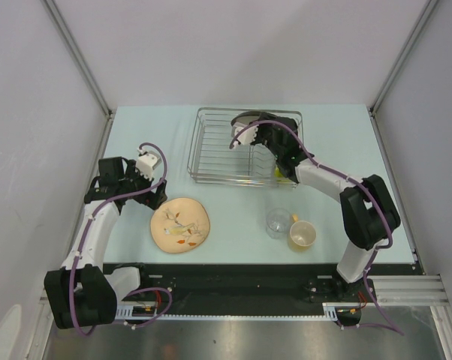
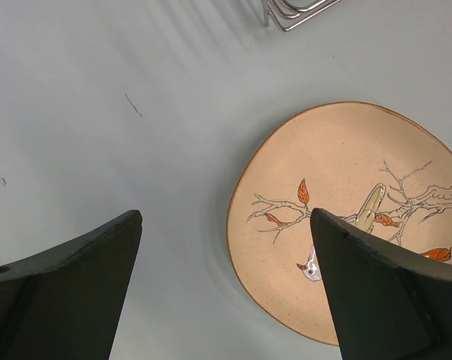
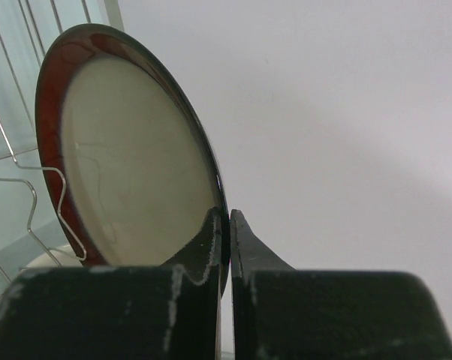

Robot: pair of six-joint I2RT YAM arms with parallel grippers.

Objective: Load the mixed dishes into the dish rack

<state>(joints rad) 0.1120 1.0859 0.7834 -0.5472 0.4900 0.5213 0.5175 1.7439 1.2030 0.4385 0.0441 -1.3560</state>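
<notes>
Holding the dark-red-rimmed plate (image 3: 136,150) by its edge, the right gripper (image 3: 226,219) has both fingers pinched together on the rim; the plate stands nearly upright over the dish rack (image 1: 203,161), not yet settled between the tines as far as I can judge.

The grip is narrow and sits on a glazed edge, so the plate could swing or slide out if the wrist tilts; lowered off line, the rim may land on top of a wire rather than in a slot and skid sideways; let go too soon, it would likely fall flat across the tines. Something pale lies low in the rack beneath it; whether that is the white bowl I cannot tell, but a dropped plate would strike it.

The left gripper (image 2: 226,217) hangs over the table (image 1: 136,135) with its fingers wide apart and nothing between them, just beside the leaf-pattern plate (image 2: 339,187); that plate lies flat, so a finger may only nudge it along instead of catching its rim.

The right wrist view gives the pinch itself and the bent wires beside the plate, which the overhead view hides behind the gripper body; only the overhead view places the plate toward the back of the rack, and shows the clear glass (image 1: 278,222) and the yellowish cup (image 1: 302,235) side by side on the table, apart from the rack.
</notes>
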